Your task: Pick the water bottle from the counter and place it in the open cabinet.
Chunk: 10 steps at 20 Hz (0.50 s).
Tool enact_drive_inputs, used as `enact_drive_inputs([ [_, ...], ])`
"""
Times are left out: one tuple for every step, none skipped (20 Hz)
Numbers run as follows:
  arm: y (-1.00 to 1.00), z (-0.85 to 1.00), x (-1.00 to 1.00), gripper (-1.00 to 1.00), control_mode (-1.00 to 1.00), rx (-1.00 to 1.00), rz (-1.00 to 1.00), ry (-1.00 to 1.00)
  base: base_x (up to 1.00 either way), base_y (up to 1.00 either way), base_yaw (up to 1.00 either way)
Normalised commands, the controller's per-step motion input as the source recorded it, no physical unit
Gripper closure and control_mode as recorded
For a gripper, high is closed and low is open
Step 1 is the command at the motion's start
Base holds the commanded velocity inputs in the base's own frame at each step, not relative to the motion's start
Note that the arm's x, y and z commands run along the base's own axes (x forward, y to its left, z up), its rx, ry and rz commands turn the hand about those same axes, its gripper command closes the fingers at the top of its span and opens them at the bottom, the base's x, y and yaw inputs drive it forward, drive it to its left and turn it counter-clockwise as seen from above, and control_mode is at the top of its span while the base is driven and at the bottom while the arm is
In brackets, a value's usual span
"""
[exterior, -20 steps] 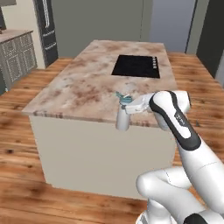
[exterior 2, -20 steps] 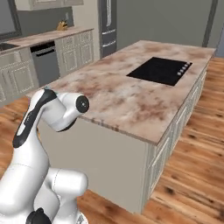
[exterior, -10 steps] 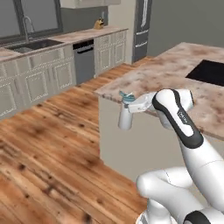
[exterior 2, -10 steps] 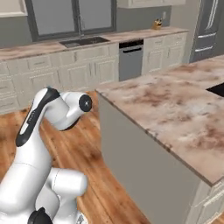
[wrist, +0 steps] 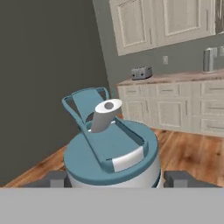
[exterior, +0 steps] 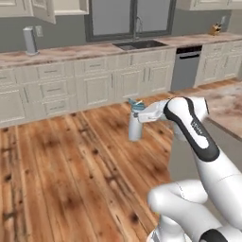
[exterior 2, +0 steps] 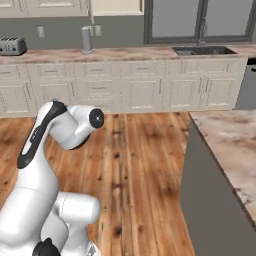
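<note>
1. Largest first: the kitchen. The left base view gives me the wall run of lower cabinets (exterior: pixel 94 87) under the window, the sink (exterior: pixel 142 45), and a taller grey cylinder (exterior: pixel 30 40) standing on that far tabletop. The right base view adds a toaster (exterior 2: pixel 12 45) further along, and the island tabletop (exterior 2: pixel 227 145) close at my right side. Beige upper cabinets (wrist: pixel 162 22) show best from the hand view; from here I can't tell which one stands open.

2. My arm (exterior: pixel 191 130) reaches out over the wood floor (exterior: pixel 61 160), and the left base view shows it carrying the water bottle (exterior: pixel 135 124) upright in the air, well off the tabletop.

3. The bottle itself: slim, rigid metal, probably light, smooth-sided and so liable to slip. I judge the straight wall below the cap the place to hold, never the flip spout.

4. The hand view shows the teal cap (wrist: pixel 111 148) and its spout from above, with my jaws (wrist: pixel 116 178) at a middling spread, a finger on either side, clamped on the bottle.
</note>
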Motion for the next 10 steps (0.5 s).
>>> enact_drive_inputs([
  [0.0,0.0,0.0,1.0,1.0,0.0,0.0,0.0,0.04,-0.01,0.51],
  [0.0,0.0,0.0,1.0,1.0,0.0,0.0,0.0,0.19,-0.01,0.46],
  [0.0,0.0,0.0,1.0,1.0,0.0,0.0,0.0,0.38,0.0,0.41],
  [0.0,0.0,0.0,1.0,1.0,0.0,0.0,0.0,0.82,0.0,0.32],
  [0.0,0.0,0.0,1.0,1.0,0.0,0.0,0.0,0.92,0.0,0.26],
  [0.0,0.0,0.0,1.0,1.0,0.0,0.0,0.0,1.0,0.0,0.2],
  [0.0,0.0,0.0,1.0,1.0,0.0,0.0,0.0,1.0,0.0,0.17],
  [0.0,0.0,0.0,1.0,1.0,0.0,0.0,0.0,1.0,-0.06,0.11],
  [0.0,0.0,0.0,1.0,1.0,0.0,0.0,0.0,1.0,-0.04,0.11],
  [0.0,0.0,0.0,1.0,1.0,0.0,0.0,0.0,1.0,-0.03,0.1],
])
